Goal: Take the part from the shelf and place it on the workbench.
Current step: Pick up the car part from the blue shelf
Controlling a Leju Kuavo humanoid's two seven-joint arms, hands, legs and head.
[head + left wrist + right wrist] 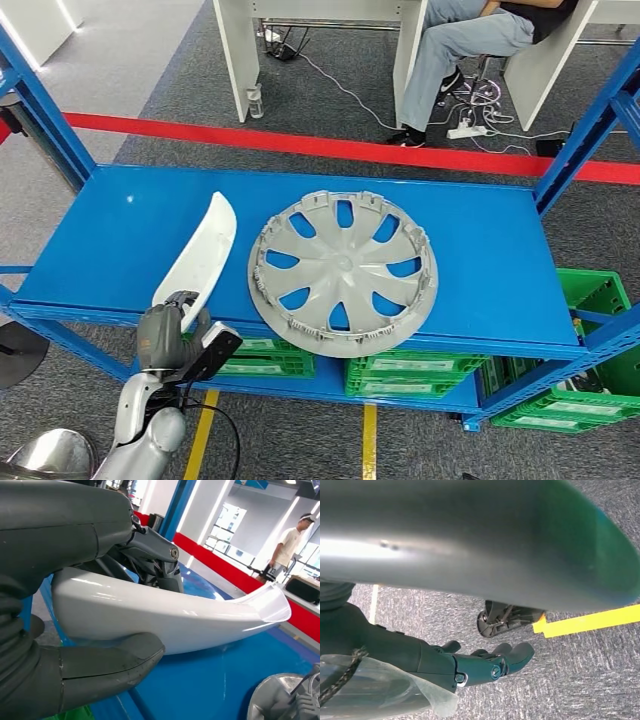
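Note:
A long curved white plastic part (202,248) lies tilted at the left of the blue shelf (483,250), its near end over the front edge. My left hand (164,335) grips that near end. In the left wrist view the thumb (113,665) lies along one face of the white part (177,617) and dark fingers (154,550) press the other face. My right hand (486,665) hangs above the grey carpet with its fingers stretched out and apart, holding nothing.
A grey wheel cover (343,270) lies flat on the shelf just right of the white part. Green crates (407,375) sit on the level below. Blue uprights (45,120) flank the shelf. A seated person (460,50) and red floor tape (340,148) are behind.

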